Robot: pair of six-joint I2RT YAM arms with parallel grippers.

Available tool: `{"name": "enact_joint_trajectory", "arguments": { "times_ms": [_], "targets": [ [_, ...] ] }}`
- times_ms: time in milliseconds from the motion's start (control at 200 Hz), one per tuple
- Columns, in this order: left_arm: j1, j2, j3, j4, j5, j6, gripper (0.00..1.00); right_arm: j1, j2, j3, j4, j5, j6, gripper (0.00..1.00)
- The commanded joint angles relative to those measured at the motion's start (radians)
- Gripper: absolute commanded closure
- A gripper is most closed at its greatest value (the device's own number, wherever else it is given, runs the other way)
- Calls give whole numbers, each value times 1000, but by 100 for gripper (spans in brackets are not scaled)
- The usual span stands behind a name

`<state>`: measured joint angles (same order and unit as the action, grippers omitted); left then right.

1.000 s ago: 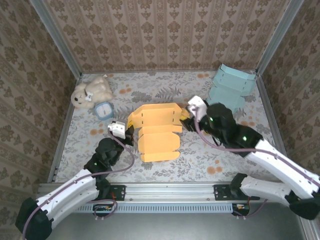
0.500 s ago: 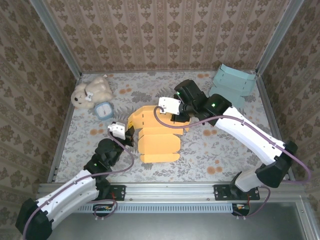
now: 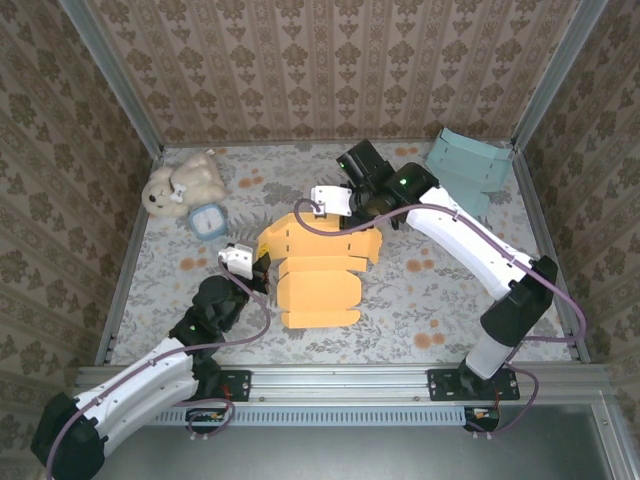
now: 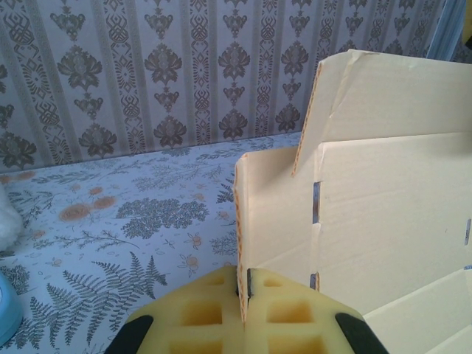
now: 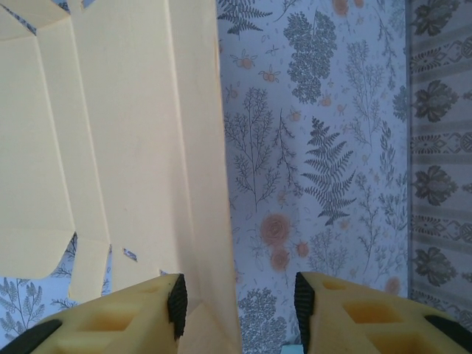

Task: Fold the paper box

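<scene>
- While the paper box [image 3: 318, 275] lies at the middle of the table [image 3: 440, 290], its left flap is pinched by the left gripper [image 4: 244, 302].
- Its far wall is straddled by the right gripper [image 5: 240, 302], fingers [image 5: 125, 317] apart.

White-and-black arms [image 3: 470, 248], purple cables [image 3: 267, 314] (green lights [image 3: 404, 181] on the right one), yellow grid-moulded foam fingers [image 5: 103, 321]

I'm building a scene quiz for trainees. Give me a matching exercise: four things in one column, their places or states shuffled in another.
1 orange paper box
2 pale blue box
3 plush toy
4 left gripper

a far right corner
b far left side
c shut on an orange flap
d in the middle

Pairs: 1-d, 2-a, 3-b, 4-c
</scene>
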<state>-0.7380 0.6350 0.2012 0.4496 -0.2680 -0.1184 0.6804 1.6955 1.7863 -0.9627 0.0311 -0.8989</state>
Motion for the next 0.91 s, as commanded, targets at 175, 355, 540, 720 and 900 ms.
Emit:
{"name": "enact_joint_trajectory", "arguments": {
  "times_ms": [175,355,540,720,900],
  "targets": [
    [5,6,14,29,8,16,100,-5,96,123,-165,-55,-37,64],
    [5,9,17,27,12,16,100,-8,110,134,-183,-54,-41,70],
    [5,11,17,26,16,18,100,-9,127,136,-191,-60,-43,70],
    [4,11,17,26,19,17,100,-10,148,149,-199,-72,-38,78],
    [3,11,17,26,17,17,100,-10,156,153,-203,-71,-30,96]
  ]
}}
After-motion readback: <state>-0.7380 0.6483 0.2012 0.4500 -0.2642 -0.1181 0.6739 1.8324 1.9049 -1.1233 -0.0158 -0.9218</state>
